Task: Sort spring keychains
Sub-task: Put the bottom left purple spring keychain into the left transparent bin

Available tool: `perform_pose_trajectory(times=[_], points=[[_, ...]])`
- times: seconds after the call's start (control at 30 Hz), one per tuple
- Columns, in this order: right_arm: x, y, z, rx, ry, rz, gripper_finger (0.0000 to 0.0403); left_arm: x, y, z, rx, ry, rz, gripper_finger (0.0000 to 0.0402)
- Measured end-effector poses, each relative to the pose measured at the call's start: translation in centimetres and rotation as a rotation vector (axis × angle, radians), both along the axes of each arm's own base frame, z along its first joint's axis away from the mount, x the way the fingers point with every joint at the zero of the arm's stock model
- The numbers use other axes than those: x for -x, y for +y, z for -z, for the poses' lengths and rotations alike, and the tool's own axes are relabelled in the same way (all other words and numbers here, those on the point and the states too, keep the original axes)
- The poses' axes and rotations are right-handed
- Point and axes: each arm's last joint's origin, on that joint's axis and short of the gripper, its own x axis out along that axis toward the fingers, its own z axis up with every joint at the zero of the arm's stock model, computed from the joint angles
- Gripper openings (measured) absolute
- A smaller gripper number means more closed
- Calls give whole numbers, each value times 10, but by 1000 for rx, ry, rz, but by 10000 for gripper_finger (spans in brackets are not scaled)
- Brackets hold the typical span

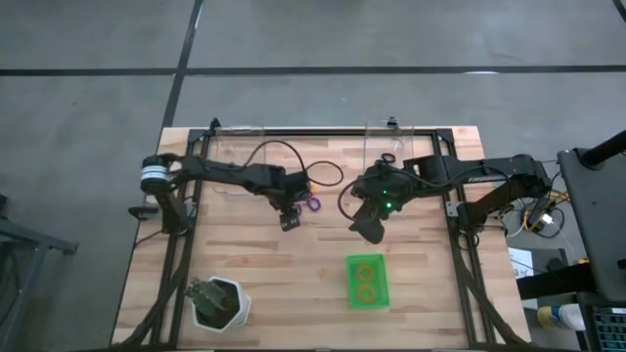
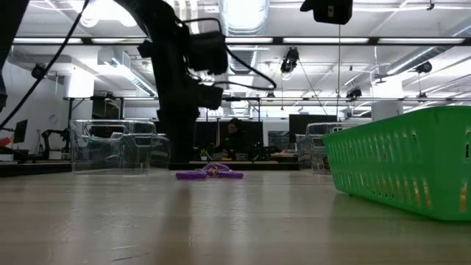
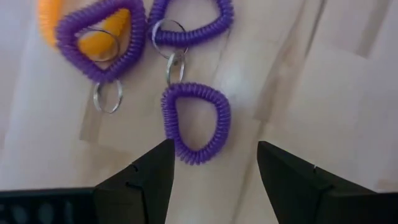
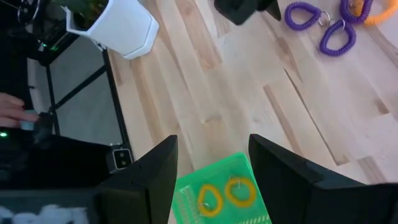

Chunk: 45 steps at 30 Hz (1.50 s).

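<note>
Nearest the left wrist camera: two dark fingers (image 3: pixel 149 180) of the left gripper (image 3: pixel 214 177), spread apart, empty, poised over a purple spring keychain (image 3: pixel 197 122) lying flat on the wooden table (image 3: pixel 323 93). Just above that loop, centre of frame, a second purple keychain (image 3: pixel 193 28) linked to it through small metal rings (image 3: pixel 174 53). Upper left of frame, a third purple keychain (image 3: pixel 96 43) overlapping an orange-yellow keychain (image 3: pixel 50 15), with a loose metal ring (image 3: pixel 107 98) below.

Seen from above, left gripper (image 1: pixel 290 217) near the middle of the table, slightly left of centre, with the purple and orange loops (image 1: pixel 311 202) just to its right. Right gripper (image 1: pixel 369 229) right of centre, fingers parted and holding nothing. Lower centre-right of frame, green tray (image 1: pixel 349 284) with two orange-yellow keychains (image 1: pixel 367 277) inside. Lower left, white pot (image 1: pixel 235 311). Along the upper edge of the table, clear plastic bins (image 1: pixel 391 137).

At table height, purple loops (image 2: pixel 210 173) flat at mid-frame, green tray (image 2: pixel 401 165) filling the right side, clear bins (image 2: pixel 118 147) behind at left.

From the right wrist, spread fingers (image 4: pixel 155 177) above the green tray (image 4: pixel 186 199) at bottom centre, purple loops (image 4: pixel 320 25) at upper right, white pot (image 4: pixel 124 28) at upper left.
</note>
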Motion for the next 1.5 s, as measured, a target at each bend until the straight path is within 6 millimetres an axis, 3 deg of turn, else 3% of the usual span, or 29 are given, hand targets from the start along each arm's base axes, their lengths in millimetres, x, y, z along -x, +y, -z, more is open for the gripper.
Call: perform_pose_trajectory(times=[0.13, 0.37, 0.47, 0.6, 0.7, 0.8, 0.93, 1.2, 1.4, 1.5], points=[[0, 0, 0, -2, 1, 1, 192, -5, 1, 16, -3, 32, 15, 220], [0, 0, 0, 1, 2, 5, 192, -10, 2, 27, -30, 45, 46, 206], [0, -1, 0, 15, 1, 16, 192, -10, 2, 27, -39, 43, 72, 151], [0, -1, 1, 19, 1, 16, 192, -10, 1, 28, -10, 42, 66, 28], [0, -1, 1, 20, 1, 15, 192, -9, 1, 26, 13, 50, 54, 15], [0, -1, 1, 20, 1, 15, 192, -7, 0, 13, 26, 53, 50, 7], [0, -1, 1, 21, 1, 14, 192, -1, -2, -23, 15, -24, 48, 4], [0, -1, 1, 45, -6, -9, 192, 37, 2, -98, -107, -227, -64, 2], [0, -2, 1, 65, -10, 0, 192, 76, 16, -122, -330, -169, -288, 1], [0, -2, 1, 66, -10, 1, 192, 92, 26, -124, -386, -126, -397, 1]])
